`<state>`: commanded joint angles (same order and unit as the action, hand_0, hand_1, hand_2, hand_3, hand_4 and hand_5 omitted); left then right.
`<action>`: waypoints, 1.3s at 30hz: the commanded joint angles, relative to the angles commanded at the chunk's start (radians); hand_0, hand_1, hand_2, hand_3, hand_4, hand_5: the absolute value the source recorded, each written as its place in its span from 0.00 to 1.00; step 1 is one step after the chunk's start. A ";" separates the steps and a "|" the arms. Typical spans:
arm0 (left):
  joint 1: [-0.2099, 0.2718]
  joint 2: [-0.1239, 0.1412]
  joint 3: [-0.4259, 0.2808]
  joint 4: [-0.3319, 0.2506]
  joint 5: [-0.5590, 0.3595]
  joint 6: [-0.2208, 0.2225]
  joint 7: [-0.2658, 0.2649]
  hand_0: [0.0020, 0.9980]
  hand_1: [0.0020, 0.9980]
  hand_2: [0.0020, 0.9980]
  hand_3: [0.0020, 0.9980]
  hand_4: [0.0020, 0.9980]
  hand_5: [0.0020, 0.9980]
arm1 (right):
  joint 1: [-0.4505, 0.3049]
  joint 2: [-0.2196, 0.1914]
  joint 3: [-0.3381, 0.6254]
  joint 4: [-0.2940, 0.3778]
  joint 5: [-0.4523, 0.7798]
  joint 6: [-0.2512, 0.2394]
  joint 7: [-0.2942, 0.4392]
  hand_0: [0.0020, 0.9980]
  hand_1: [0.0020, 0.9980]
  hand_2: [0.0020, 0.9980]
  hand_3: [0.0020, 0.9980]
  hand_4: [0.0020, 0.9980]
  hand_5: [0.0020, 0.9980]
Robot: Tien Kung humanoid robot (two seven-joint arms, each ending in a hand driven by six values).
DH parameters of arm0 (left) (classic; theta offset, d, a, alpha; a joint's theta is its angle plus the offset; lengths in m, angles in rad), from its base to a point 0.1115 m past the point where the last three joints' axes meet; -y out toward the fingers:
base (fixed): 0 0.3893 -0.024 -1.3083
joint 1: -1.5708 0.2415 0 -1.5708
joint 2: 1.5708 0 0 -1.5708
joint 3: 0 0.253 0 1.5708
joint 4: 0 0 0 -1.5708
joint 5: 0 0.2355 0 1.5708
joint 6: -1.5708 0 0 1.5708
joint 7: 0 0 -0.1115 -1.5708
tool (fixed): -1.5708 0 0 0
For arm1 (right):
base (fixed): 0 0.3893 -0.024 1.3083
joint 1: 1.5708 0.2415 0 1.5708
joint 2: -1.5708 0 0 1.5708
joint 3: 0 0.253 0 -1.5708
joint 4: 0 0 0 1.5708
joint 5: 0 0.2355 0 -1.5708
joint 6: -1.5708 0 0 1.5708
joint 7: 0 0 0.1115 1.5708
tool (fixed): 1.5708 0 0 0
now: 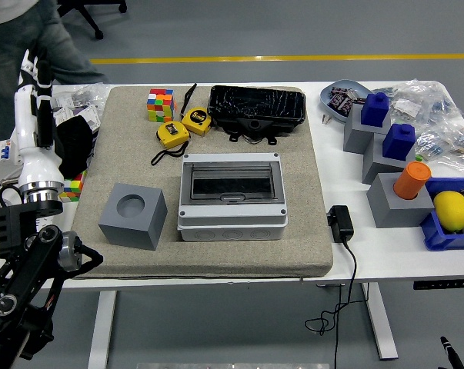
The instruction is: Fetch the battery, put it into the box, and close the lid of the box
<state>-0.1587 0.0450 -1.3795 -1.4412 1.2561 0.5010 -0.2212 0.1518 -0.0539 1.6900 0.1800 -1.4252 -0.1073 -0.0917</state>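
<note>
The grey box stands in the middle of the beige mat, its dark see-through lid lying flat and closed on it. No battery shows through the lid or on the mat. My left hand is raised at the far left edge, well away from the box, on its white forearm. Its fingers point up, straight and holding nothing. A person in jeans stands at the top left corner, with no hand over the table.
A grey cube with a round hollow sits left of the box. Behind it lie two yellow tape measures, a Rubik's cube and a black case. A power adapter, grey stepped blocks and a lemon are at the right.
</note>
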 joint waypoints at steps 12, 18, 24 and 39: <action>0.075 0.010 -0.101 -0.005 0.131 -0.368 0.223 0.87 0.88 0.87 0.84 1.00 1.00 | -0.004 0.001 -0.013 0.000 0.016 0.007 -0.003 0.79 0.71 0.71 0.76 1.00 1.00; 0.094 0.004 -0.093 -0.009 0.131 -0.427 0.184 0.78 0.77 0.76 0.75 1.00 1.00 | 0.000 0.000 -0.038 0.000 0.022 0.017 -0.005 0.79 0.70 0.71 0.76 1.00 1.00; 0.100 0.003 -0.078 -0.004 0.065 -0.401 0.107 0.73 0.71 0.70 0.70 1.00 1.00 | 0.008 0.001 0.030 0.000 -0.091 0.034 0.014 0.88 0.73 0.71 0.76 1.00 0.92; 0.108 -0.001 -0.068 -0.001 0.037 -0.382 0.091 0.74 0.72 0.70 0.65 1.00 0.95 | 0.002 -0.001 -0.097 0.000 -0.064 -0.081 -0.084 0.72 0.54 0.49 0.41 0.92 0.76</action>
<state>-0.0505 0.0436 -1.4473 -1.4426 1.2928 0.1188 -0.1304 0.1536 -0.0551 1.5933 0.1800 -1.4890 -0.1880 -0.1762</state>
